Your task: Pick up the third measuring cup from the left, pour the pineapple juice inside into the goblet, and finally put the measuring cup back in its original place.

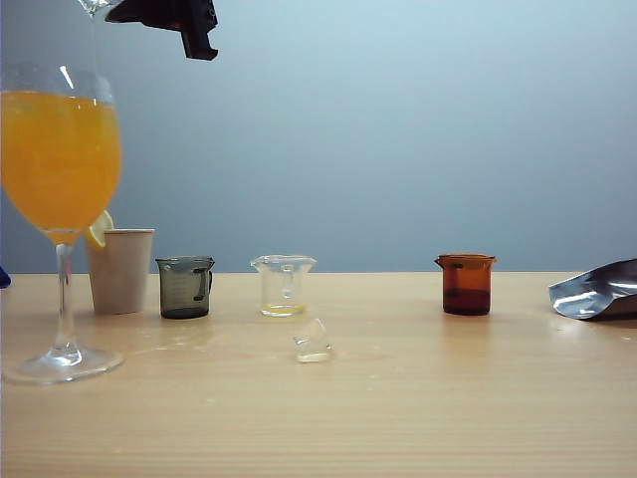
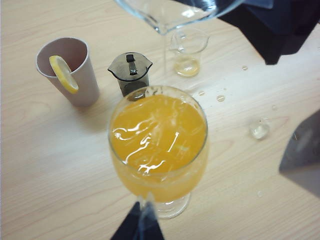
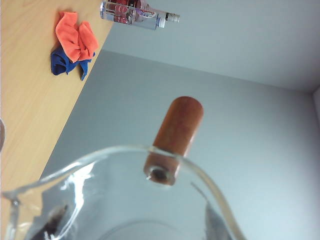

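Note:
The goblet stands at the table's left, its bowl nearly full of orange liquid. High above its rim my right gripper is shut on the third measuring cup, tipped with its spout over the bowl. In the right wrist view the cup looks empty, and no pineapple juice shows in it. A faint thin thread may run from spout to goblet. My left gripper hangs shut just before the goblet, holding nothing.
Along the back stand a paper cup with a lemon slice, a dark grey cup, a clear cup with a little yellow liquid and an amber cup. A small clear object lies in front. A silver scoop is far right.

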`<action>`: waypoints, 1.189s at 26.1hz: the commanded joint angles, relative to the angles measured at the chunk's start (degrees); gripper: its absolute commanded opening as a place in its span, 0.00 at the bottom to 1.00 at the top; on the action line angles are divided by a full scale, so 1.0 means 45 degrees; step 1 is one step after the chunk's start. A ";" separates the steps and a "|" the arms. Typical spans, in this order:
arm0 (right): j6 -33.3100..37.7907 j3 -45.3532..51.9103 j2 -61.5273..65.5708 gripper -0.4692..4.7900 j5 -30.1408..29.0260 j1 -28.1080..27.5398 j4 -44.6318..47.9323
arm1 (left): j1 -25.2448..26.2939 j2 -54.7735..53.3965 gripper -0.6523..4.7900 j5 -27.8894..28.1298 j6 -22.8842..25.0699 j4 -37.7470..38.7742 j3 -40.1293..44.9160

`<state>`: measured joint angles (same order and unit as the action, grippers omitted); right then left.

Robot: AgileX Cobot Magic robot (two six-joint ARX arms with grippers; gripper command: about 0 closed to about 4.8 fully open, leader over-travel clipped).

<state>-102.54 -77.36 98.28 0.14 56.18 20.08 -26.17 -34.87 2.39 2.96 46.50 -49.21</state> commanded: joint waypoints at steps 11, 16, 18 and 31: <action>1.1341 -0.0087 -0.0073 0.29 0.2769 -0.0335 0.1666 | -0.0010 0.0199 0.11 -0.0306 -0.0092 -0.0884 -0.0097; 1.8481 -0.0010 -0.0087 0.29 0.3371 -0.1807 0.1112 | -0.0010 0.0287 0.11 -0.1156 -0.0316 -0.2429 -0.0350; 1.9501 0.0267 -0.0087 0.29 0.3376 -0.2288 0.1180 | -0.0015 0.0287 0.11 -0.1477 -0.0384 -0.2905 -0.0350; 2.2794 0.4556 0.0661 0.29 0.3419 -0.4537 0.5115 | -0.0044 -0.0209 0.11 -0.1690 -0.0427 -0.3458 -0.0321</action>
<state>-0.34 -57.28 100.77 15.97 35.66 37.85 -26.28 -35.70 -4.97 1.23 31.88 -50.63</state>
